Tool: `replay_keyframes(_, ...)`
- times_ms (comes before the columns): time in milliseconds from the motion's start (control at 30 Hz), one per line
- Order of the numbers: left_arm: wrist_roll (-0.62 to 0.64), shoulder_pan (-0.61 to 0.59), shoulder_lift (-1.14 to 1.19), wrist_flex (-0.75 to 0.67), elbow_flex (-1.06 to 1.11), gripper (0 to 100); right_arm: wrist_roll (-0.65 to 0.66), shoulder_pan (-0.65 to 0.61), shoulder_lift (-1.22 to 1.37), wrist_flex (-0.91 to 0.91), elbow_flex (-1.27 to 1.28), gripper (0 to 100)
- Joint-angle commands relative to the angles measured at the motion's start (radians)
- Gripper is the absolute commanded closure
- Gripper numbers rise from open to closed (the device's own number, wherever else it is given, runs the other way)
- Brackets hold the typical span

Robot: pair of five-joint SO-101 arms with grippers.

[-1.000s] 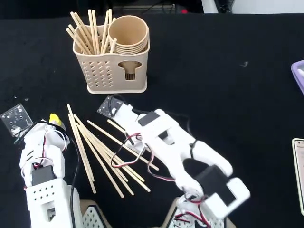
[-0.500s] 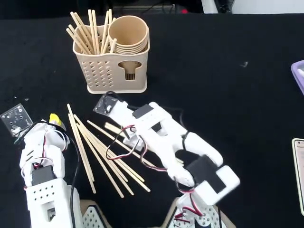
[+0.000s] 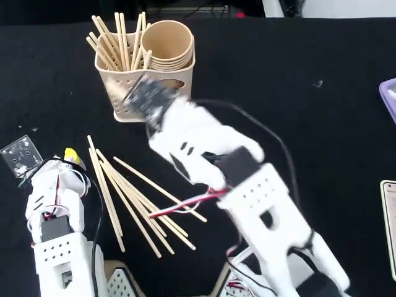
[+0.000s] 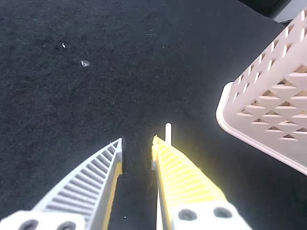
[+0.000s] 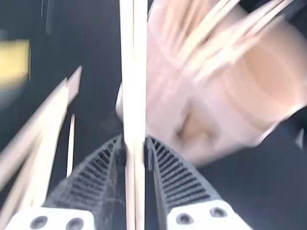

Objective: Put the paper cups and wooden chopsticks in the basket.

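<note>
Within the last second the right arm (image 3: 204,148) lifts off the loose chopsticks (image 3: 133,201) at the lower left of the high view and swings up to the basket (image 3: 127,96) at the upper left, its jaws pinching what looks like two wooden chopsticks (image 5: 133,72). The basket already holds stacked paper cups (image 3: 167,40) and many sticks, so we judge a drop comes next, with a fan of sticks left on the black surface (image 3: 297,93). The left arm (image 3: 55,204) has not moved, its jaws slightly spread and empty.
</note>
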Motion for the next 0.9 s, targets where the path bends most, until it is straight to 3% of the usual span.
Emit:
replay_keyframes(0,0.005,-0.002,-0.012,-0.021,-0.004,88,-0.109,-0.009,-0.012,-0.353,-0.061,98.7)
replay_keyframes(167,0.005,-0.002,-0.012,-0.021,-0.004,88,-0.141,-0.014,0.174,-0.810,-0.108,98.7)
replay_keyframes(267,0.005,-0.002,-0.012,-0.020,-0.004,88,-0.138,-0.009,0.323,-0.936,-0.202,98.7)
replay_keyframes(567,0.005,-0.002,-0.012,-0.023,-0.004,88,-0.140,-0.008,0.722,-0.933,-0.616,98.8)
replay_keyframes(867,0.005,-0.002,-0.012,-0.023,-0.004,88,-0.141,0.014,0.825,-0.712,-0.670,97.2)
